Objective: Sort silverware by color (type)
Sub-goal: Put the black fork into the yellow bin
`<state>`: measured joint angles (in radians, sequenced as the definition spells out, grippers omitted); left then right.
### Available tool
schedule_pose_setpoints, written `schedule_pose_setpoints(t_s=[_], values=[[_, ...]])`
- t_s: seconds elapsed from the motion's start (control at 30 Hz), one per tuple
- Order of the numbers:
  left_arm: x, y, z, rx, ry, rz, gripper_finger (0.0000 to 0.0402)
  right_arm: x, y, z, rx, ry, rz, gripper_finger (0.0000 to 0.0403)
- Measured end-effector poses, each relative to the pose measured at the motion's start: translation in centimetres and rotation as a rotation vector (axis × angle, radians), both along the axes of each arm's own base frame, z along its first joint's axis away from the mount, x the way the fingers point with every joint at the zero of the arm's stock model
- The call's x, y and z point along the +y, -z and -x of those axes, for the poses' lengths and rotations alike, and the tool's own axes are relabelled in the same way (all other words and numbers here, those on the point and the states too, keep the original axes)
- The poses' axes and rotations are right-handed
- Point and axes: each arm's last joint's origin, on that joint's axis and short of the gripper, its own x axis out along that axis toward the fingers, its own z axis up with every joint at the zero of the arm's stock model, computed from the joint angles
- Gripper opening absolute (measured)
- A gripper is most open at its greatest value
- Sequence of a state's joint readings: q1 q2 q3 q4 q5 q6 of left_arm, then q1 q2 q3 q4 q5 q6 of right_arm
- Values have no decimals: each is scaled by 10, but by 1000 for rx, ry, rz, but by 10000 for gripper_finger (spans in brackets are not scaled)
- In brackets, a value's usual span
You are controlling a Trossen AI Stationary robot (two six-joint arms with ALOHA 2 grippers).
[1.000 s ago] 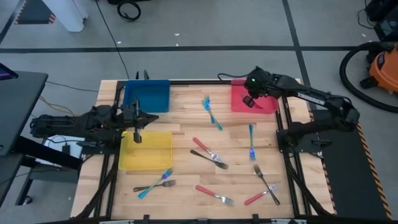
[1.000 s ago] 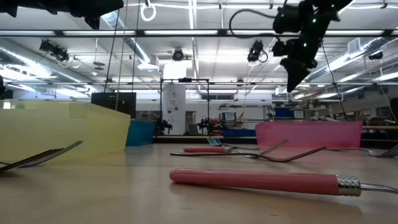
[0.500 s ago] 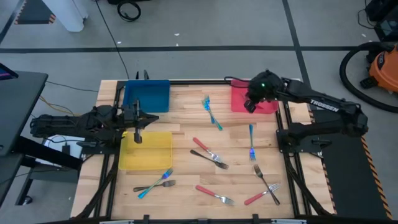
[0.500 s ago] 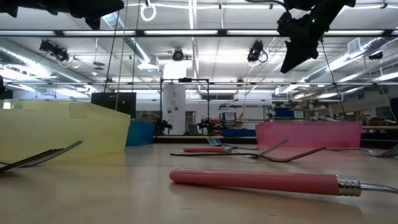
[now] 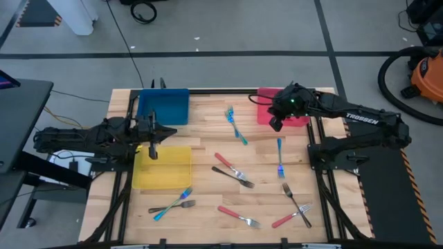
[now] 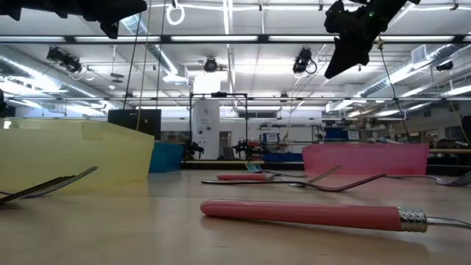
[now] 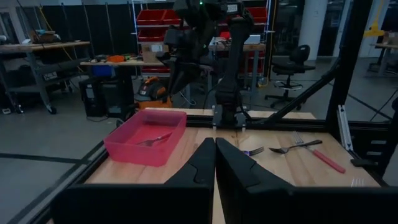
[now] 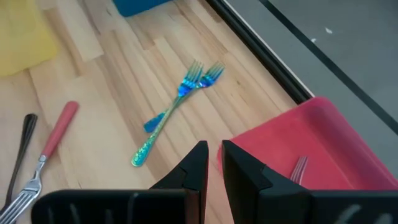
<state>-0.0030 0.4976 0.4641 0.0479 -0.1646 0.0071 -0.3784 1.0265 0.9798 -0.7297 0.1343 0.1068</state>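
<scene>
Forks with red, blue or black handles lie scattered on the wooden table: two crossed blue ones [image 5: 236, 125], one blue [image 5: 279, 158], a red [image 5: 223, 161] beside a black [image 5: 232, 176], and more near the front edge. One fork [image 8: 300, 167] lies in the red tray [image 5: 264, 111]. My right gripper [image 5: 275, 124] hangs high over that tray's near left corner, slanting down, open by a narrow gap with nothing in it [image 8: 214, 149]. My left gripper [image 5: 169, 130] is shut and level, between the blue tray [image 5: 163, 106] and the yellow tray [image 5: 166, 169].
A blue and a black fork [image 5: 173, 203] lie crossed near the front left. A red fork [image 5: 239, 216] lies at the front middle, and a red and a black one [image 5: 294, 207] cross at the front right. A black frame [image 5: 320, 173] edges the table.
My right gripper has risen above the red tray and drawn a little toward the table's near edge. It has tipped from pointing steeply down to a shallower slant. Its finger gap looks the same. The forks have stayed where they were.
</scene>
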Motion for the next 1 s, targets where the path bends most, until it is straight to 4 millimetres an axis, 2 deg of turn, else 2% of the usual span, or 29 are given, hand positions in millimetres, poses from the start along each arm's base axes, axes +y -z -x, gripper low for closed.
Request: schedule_pose_setpoints(t_s=[0.57,1.0], values=[[0,0,0,-2,2,-2,16,1,0,-1,0,-6,5,55],[0,-1,0,-17,1,61,16,1,0,-1,1,-6,5,55]])
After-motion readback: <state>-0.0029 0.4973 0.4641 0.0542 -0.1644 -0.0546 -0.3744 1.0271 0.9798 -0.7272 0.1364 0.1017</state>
